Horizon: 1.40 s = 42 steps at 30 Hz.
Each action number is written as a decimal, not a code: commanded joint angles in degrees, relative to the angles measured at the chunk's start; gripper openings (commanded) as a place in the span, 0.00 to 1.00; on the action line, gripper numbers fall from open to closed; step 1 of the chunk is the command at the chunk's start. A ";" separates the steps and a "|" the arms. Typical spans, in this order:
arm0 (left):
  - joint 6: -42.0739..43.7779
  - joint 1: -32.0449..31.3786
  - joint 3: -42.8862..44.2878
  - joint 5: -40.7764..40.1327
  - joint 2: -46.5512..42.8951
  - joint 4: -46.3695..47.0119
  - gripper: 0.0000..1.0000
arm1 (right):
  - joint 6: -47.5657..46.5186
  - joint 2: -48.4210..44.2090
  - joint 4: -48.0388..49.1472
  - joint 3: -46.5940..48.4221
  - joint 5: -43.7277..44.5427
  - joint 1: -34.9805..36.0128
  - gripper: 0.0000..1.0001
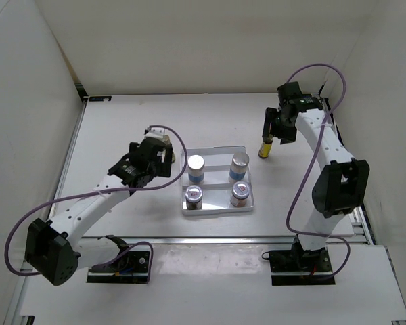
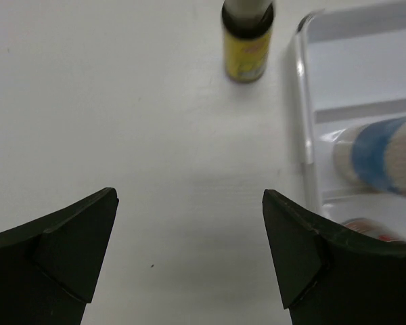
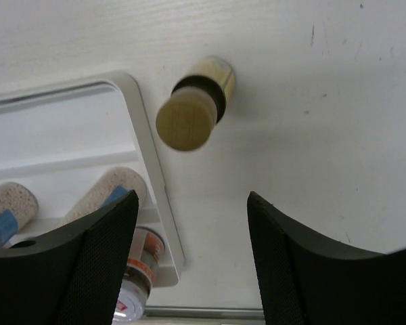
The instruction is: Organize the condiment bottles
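Two white blue-labelled cylinders stand in the back of the white tray, and two short dark jars stand in its front. One slim yellow bottle stands on the table right of the tray, and in the right wrist view it is just ahead of my closing, still empty right gripper. The other yellow bottle stands left of the tray, ahead of my open, empty left gripper.
The tray's rim lies close beside each yellow bottle. White walls enclose the table at the back and sides. A metal rail runs along the near edge in front of the arm bases.
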 commanded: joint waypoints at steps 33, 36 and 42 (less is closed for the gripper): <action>-0.94 1.02 -12.94 -3.32 -10.49 11.08 0.99 | -1.59 9.07 -4.73 18.27 1.02 -2.01 0.00; -0.94 1.02 -13.46 -3.32 -10.49 11.09 0.99 | -1.59 7.30 -4.73 21.52 1.02 -1.31 0.00; -0.94 1.02 -13.47 -3.32 -10.49 12.22 0.99 | -2.91 7.30 -6.05 26.89 -1.08 3.08 0.00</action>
